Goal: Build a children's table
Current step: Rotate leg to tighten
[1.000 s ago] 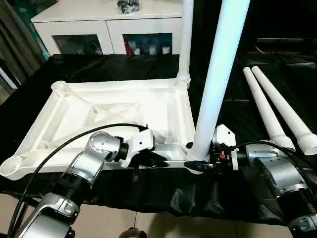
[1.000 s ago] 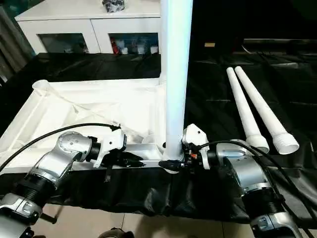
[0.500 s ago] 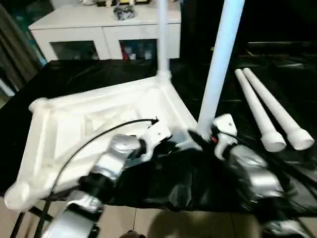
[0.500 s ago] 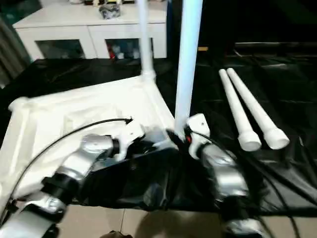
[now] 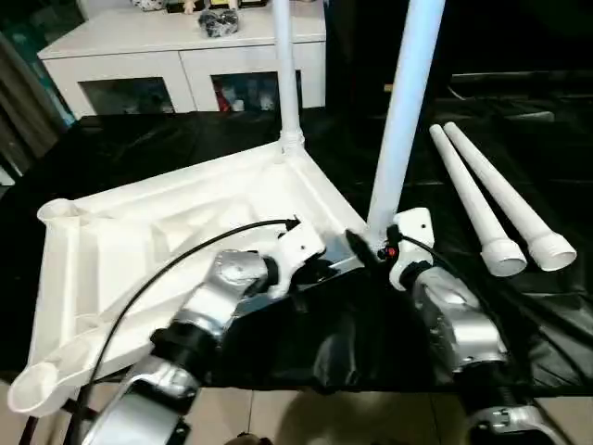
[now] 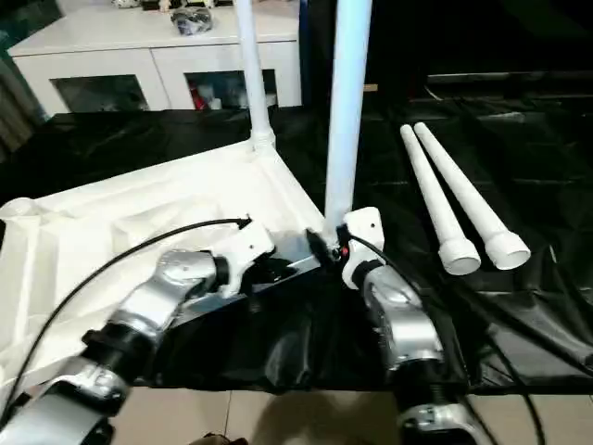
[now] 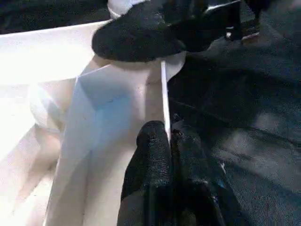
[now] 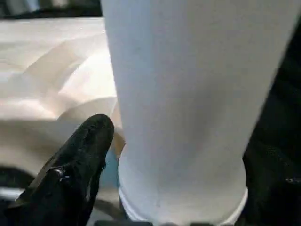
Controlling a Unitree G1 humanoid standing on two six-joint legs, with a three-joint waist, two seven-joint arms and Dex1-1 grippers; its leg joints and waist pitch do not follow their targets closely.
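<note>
Tabletop (image 5: 185, 222) lies upside down on your black-draped desk (image 5: 139, 139), ribbed underside up, turned at an angle. Two legs stand upright in its corner sockets: the far leg (image 5: 284, 65) at the back corner and the near leg (image 5: 403, 102) at the corner closest to your grippers. Two loose legs (image 5: 491, 199) lie side by side on the desk to your right, well apart from the tabletop, flared ends toward you. A white cabinet (image 5: 185, 65) with glass doors stands behind the desk.

Your head views show both silver arms reaching in to that near corner. Your left gripper (image 7: 169, 141), seen close in the left wrist view, is pinched closed on the thin upright rim of the tabletop, one black finger on each side; the same view shows a black finger of the other gripper at the corner beyond.

Your right gripper (image 8: 178, 155) sits at the base of the near leg. The right wrist view shows one finger (image 8: 82, 150) beside the leg's flared foot with a gap between, so the fingers stand spread around the leg rather than clamped on it.
</note>
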